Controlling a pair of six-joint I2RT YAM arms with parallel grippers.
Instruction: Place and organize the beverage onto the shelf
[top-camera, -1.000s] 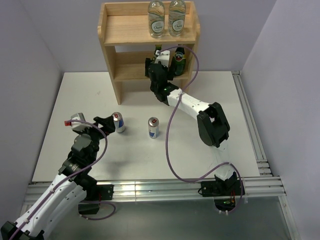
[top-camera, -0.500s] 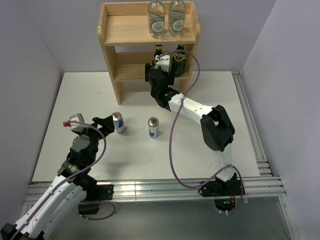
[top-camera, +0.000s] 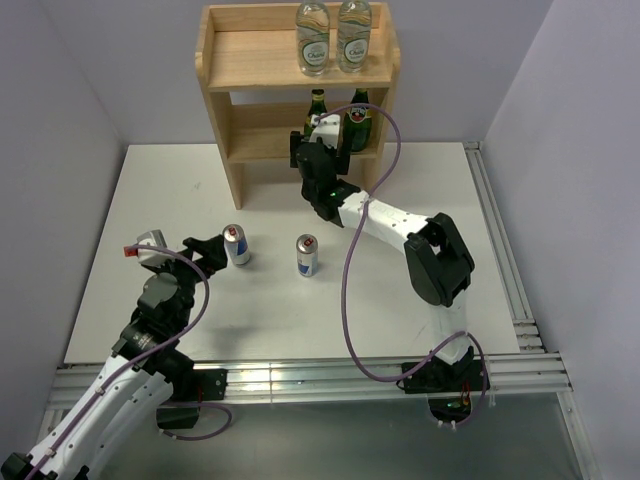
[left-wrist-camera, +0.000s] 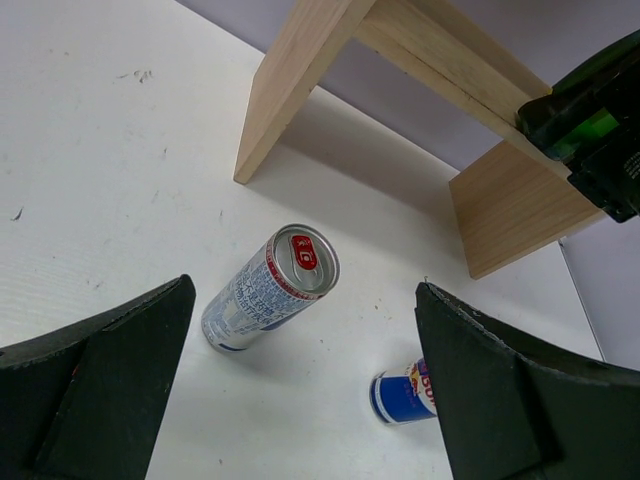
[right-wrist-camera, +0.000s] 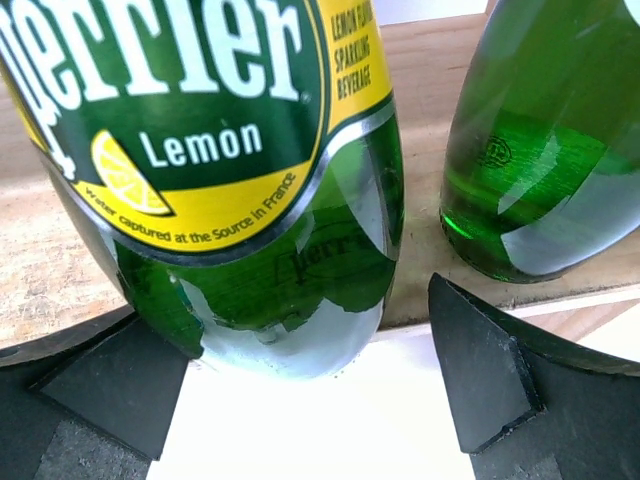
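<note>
Two clear water bottles (top-camera: 313, 38) (top-camera: 353, 35) stand on the top board of the pine shelf (top-camera: 228, 70). Two green glass bottles (top-camera: 317, 103) (top-camera: 360, 120) stand on its middle tier. My right gripper (top-camera: 322, 136) is open at that tier. In the right wrist view the left green bottle (right-wrist-camera: 230, 190) stands between the spread fingers of my right gripper (right-wrist-camera: 285, 310), with a gap on its right side; the other green bottle (right-wrist-camera: 545, 150) is at the right. Two slim cans (top-camera: 237, 244) (top-camera: 307, 255) stand on the table. My left gripper (top-camera: 208, 252) (left-wrist-camera: 300, 300) is open, just short of the left can (left-wrist-camera: 265, 290); the other can (left-wrist-camera: 403, 395) is partly hidden in the left wrist view.
The white table (top-camera: 440, 190) ends at a metal rail (top-camera: 500, 250) on the right and at the front. Grey walls close in on both sides. The shelf's lowest tier (top-camera: 265, 148) and the left part of its top board are bare.
My right gripper has drawn back from the left green bottle, which now stands free on the middle tier. My left arm has shifted slightly near the left can.
</note>
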